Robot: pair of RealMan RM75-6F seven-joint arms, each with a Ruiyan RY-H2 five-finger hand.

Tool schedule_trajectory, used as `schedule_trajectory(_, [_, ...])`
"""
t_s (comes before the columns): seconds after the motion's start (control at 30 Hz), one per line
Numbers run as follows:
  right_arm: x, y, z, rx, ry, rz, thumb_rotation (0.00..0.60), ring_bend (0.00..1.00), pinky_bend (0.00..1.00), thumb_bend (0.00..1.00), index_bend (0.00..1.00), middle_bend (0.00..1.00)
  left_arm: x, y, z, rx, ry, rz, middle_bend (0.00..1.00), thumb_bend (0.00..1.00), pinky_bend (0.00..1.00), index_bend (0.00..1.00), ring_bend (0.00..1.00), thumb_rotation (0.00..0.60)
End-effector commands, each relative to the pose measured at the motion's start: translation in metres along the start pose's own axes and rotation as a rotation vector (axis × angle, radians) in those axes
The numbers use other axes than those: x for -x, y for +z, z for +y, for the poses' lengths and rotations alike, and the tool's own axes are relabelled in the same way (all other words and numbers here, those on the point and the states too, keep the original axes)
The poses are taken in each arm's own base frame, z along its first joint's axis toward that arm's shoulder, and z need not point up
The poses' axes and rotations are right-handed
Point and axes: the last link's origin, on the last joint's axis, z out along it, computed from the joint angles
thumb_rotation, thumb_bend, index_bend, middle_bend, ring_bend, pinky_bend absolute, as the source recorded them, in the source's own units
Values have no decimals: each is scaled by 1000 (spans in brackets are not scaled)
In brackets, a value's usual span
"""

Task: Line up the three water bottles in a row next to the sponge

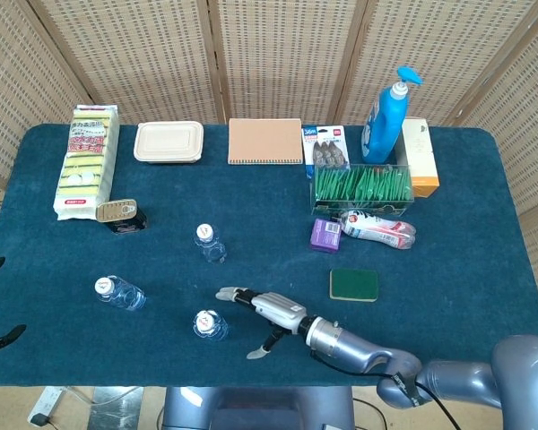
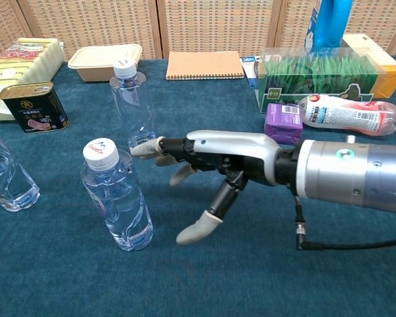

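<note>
Three clear water bottles with white caps stand apart on the blue cloth: a front one point(image 1: 210, 324) point(image 2: 117, 195), a left one point(image 1: 119, 292) point(image 2: 3, 178) and a farther one point(image 1: 210, 243) point(image 2: 133, 109). The green-topped sponge point(image 1: 354, 285) lies to the right; in the chest view my right forearm hides it. My right hand point(image 1: 264, 312) point(image 2: 204, 165) stretches low over the cloth, its fingers spread and holding nothing, with the fingertips just short of the front bottle's shoulder. Only the dark fingertips of my left hand point(image 1: 2, 340) show at the left edge, spread apart and holding nothing.
A tin can point(image 1: 118, 213), a sponge multipack point(image 1: 85, 161), a food container point(image 1: 169, 141) and a notebook point(image 1: 265, 141) line the back left. A blue pump bottle point(image 1: 384, 121), a box of green packets point(image 1: 363, 186), a purple box point(image 1: 325, 235) and a lying tube point(image 1: 378, 228) crowd the back right.
</note>
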Motion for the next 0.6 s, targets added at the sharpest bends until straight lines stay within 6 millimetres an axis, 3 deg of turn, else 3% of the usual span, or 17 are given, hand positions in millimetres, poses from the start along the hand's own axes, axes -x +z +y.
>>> schedule_trajectory(0.03, [2, 9, -4, 0, 29, 4, 600, 8, 156, 0, 15, 40, 0, 0, 0, 0, -2, -1, 0, 94, 41, 0, 0, 600])
schedule_trajectory(0.6, [20, 44, -19, 2, 139, 0, 600, 22, 136, 0, 37, 89, -5, -2, -5, -8, -23, 11, 0, 98, 41, 0, 0, 600])
